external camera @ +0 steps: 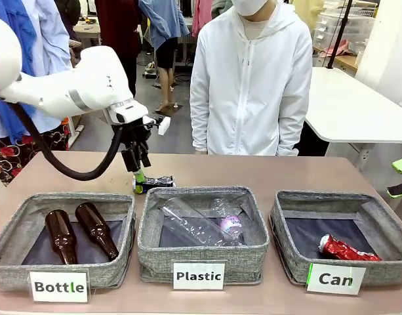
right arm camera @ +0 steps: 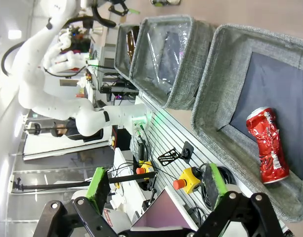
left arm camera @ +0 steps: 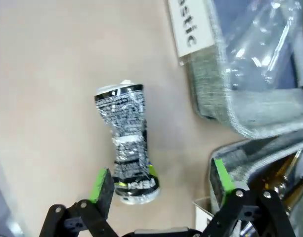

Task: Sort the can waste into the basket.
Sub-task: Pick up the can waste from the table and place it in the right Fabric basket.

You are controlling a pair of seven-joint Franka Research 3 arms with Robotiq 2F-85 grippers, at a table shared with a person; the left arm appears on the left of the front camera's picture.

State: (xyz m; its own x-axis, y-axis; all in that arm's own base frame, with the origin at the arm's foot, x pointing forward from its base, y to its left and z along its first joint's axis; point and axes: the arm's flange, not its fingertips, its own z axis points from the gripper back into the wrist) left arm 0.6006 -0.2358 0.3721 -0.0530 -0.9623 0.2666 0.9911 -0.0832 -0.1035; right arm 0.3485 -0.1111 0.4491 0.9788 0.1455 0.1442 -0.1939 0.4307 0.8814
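Black can (left arm camera: pixel 127 145) under wide-spread end effector (left arm camera: pixel 160 174)

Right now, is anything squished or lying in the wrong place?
Yes. The black can is squashed in the middle and lies on its side on the table, behind the Plastic basket, under the open left gripper. The red can is crumpled too, but it's inside the Can basket.

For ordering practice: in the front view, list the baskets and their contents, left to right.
Bottle basket, two brown bottles → Plastic basket, clear plastic bottles → Can basket, red can.
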